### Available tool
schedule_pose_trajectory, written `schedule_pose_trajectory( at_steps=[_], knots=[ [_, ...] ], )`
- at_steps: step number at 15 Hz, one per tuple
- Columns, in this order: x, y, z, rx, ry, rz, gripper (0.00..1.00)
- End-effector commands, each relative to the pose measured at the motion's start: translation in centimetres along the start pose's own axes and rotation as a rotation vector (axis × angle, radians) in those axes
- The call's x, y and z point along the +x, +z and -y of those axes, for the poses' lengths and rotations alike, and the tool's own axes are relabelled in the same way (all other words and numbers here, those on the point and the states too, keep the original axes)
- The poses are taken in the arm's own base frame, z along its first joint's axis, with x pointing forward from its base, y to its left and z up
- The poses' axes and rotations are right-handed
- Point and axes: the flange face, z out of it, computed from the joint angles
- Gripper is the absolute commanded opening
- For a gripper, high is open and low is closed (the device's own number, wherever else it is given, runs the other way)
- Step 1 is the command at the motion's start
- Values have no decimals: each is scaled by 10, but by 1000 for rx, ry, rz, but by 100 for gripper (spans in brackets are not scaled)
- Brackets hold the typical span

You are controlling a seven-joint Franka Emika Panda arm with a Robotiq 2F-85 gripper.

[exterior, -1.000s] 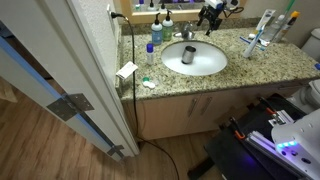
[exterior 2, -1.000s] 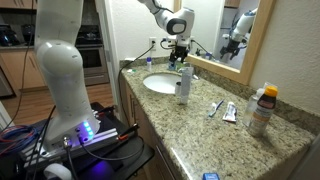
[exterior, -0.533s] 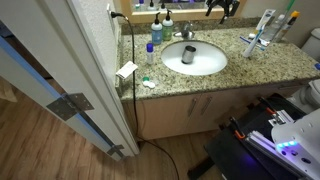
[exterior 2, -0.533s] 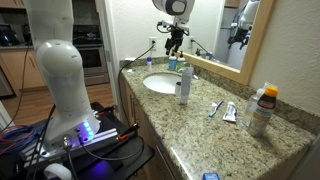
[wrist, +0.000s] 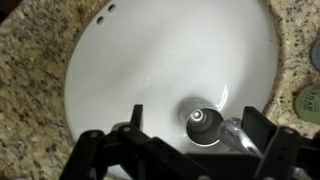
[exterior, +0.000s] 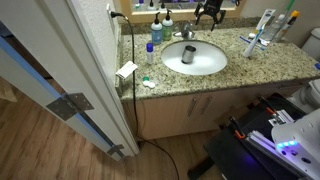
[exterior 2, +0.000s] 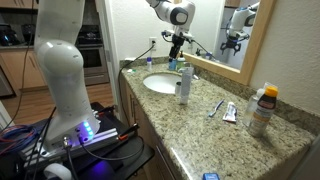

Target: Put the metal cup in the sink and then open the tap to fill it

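Bathroom w/ speckled granite countertop (exterior: 250, 66); metal cup (exterior: 188, 55) upright in white sink (exterior: 211, 61) (claw (exterior: 208, 14) wide open, empty).

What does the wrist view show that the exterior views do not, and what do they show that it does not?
Only the wrist view: two small overflow holes in the basin wall. Only an exterior view: a blue-topped bottle, the cabinet doors. Shared: the white sink, the granite countertop, the open claw.
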Motion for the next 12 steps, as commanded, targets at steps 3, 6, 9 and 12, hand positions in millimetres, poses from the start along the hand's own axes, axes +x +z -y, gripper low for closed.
schedule_pose_trajectory(
  at_steps=[3, 6, 9, 12],
  knots=[
    [4, 5, 24, -5, -35, -33, 100],
    [14, 14, 22, -35, -36, -64, 100],
    [33, 8, 35, -2, -201, -151, 100],
    [41, -6, 57, 53, -313, -186, 100]
  ],
)
